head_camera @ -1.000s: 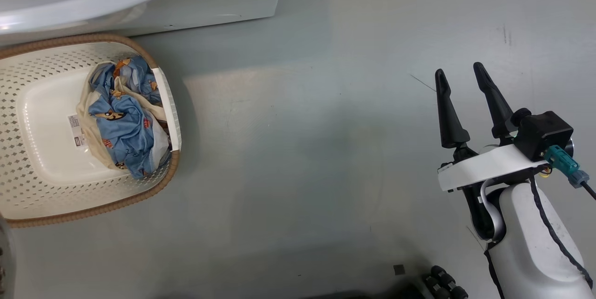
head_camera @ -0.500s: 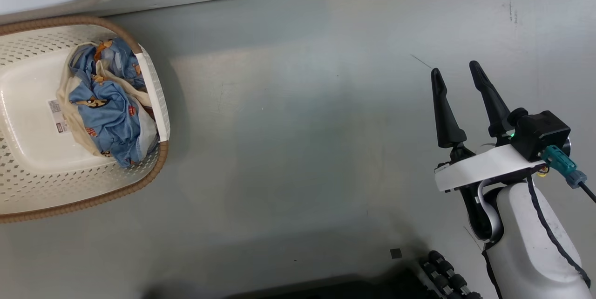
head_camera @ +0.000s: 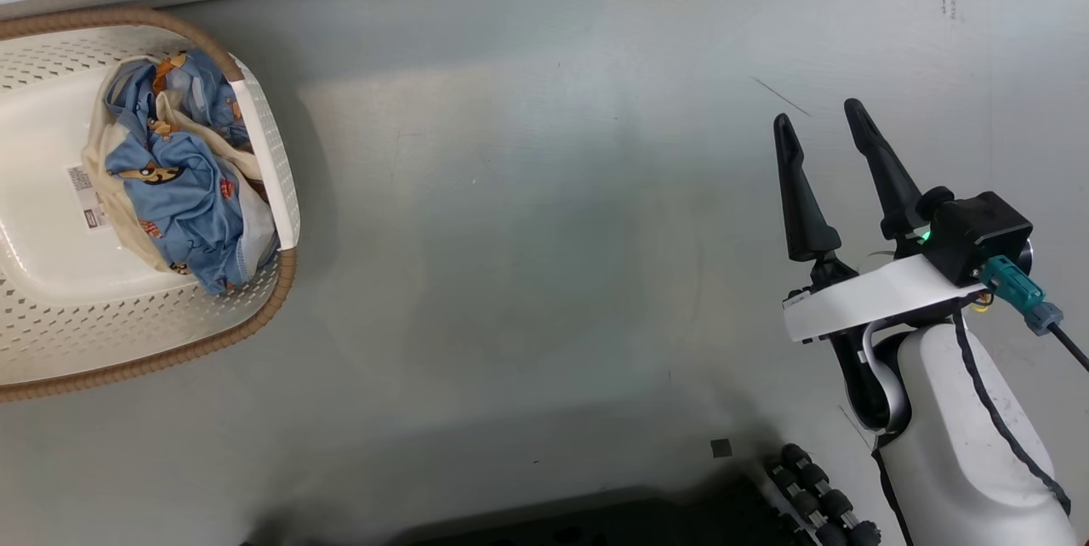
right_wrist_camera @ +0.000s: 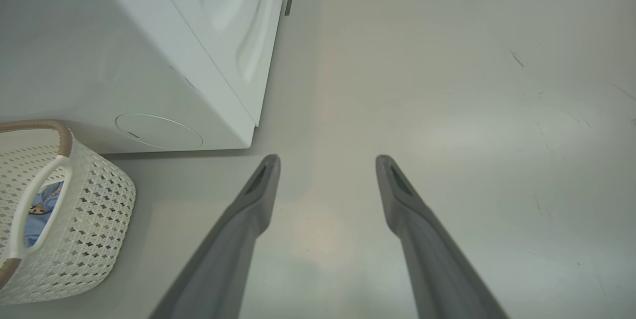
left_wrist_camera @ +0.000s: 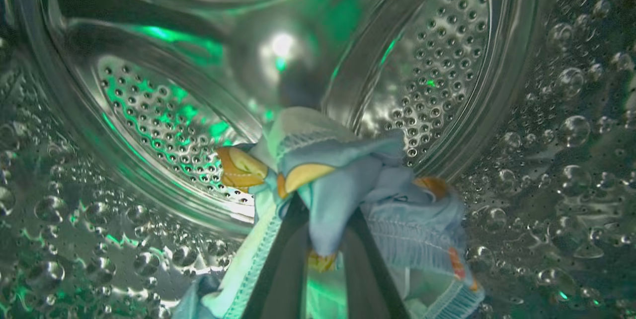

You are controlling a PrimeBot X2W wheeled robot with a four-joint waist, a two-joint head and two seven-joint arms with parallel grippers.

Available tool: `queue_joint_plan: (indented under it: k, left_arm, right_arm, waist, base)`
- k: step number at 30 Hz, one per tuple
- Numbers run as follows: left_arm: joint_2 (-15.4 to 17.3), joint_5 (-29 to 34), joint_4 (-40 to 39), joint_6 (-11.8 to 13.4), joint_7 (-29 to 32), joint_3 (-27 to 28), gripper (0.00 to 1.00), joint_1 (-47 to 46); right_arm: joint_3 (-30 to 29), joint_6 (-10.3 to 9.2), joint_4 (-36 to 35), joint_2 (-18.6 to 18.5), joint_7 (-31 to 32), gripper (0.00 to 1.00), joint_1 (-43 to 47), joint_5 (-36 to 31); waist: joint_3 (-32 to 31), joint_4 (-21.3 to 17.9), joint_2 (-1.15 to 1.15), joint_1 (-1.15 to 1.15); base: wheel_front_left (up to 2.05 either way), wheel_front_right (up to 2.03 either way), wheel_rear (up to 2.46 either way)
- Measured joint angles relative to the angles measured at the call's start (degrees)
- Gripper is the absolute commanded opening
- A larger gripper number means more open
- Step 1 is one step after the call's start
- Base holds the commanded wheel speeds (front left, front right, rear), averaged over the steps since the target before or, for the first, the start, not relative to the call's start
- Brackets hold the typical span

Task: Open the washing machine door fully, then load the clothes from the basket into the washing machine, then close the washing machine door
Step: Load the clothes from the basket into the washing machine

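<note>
L gripper (left_wrist_camera: 325,232) is inside the washing machine (right_wrist_camera: 149,60), deep in the steel drum (left_wrist_camera: 447,60), and it's clamped on a blue garment (left_wrist_camera: 343,180). The two dark fingers (left_wrist_camera: 283,269) run up from the bottom of the L wrist view w/ light blue cloth bunched over their tips. A fold hangs down between them and an orange print patch shows to one side. The perforated drum wall curves all round the garment, lit w/ green glare. I can't tell whether the cloth touches the drum wall.

The basket (head_camera: 170,355) sits on the floor (head_camera: 553,231) just in front of the washing machine's white front panel, close to it but not touching as far as I can see. The remaining clothes (head_camera: 179,189), blue w/ cream bits, are heaped inside it against the handle side, next to the barcode sticker.

R gripper (head_camera: 817,114) hangs over bare floor, well apart from the washing machine and off past its front corner. In the R wrist view the R gripper (right_wrist_camera: 328,160) has its jaws spread wide w/ nothing between them, and the basket (right_wrist_camera: 94,219) stands just beside the machine's lower front.
</note>
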Motion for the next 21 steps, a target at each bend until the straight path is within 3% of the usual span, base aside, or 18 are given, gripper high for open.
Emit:
queue_joint_plan:
  k: [14, 15, 16, 21]
  left_arm:
    - [0.41, -1.60, 5.66, -0.01, 0.30, -2.44, 0.00, -0.53]
    - [0.35, -2.02, 5.84, -0.01, 0.23, -2.36, 0.37, -0.51]
    - [0.35, -2.09, 5.84, -0.01, 0.01, -2.41, 0.98, -0.50]
    - [0.03, -2.59, 7.73, -0.01, -1.41, -2.04, 1.00, -0.05]
  right_arm:
    - [-0.03, 0.00, -0.02, 0.23, 0.00, 1.00, -0.10, 0.01]
    - [-0.03, 0.00, 0.01, 0.22, 0.00, 1.00, -0.10, 0.01]
    - [-0.09, 0.00, 0.07, 0.23, 0.00, 1.00, -0.12, 0.01]
    - [-1.07, 0.00, 0.24, 0.23, 0.00, 1.00, -0.36, 0.01]
  waist:
    - [0.38, -0.44, 0.00, 0.00]
    - [0.34, -0.43, 0.00, 0.00]
    - [0.28, -0.41, 0.00, 0.00]
    - [-0.78, 0.02, 0.00, 0.00]
  base:
    - [0.00, 0.00, 0.00]
    - [0.00, 0.00, 0.00]
    - [0.00, 0.00, 0.00]
    - [0.00, 0.00, 0.00]
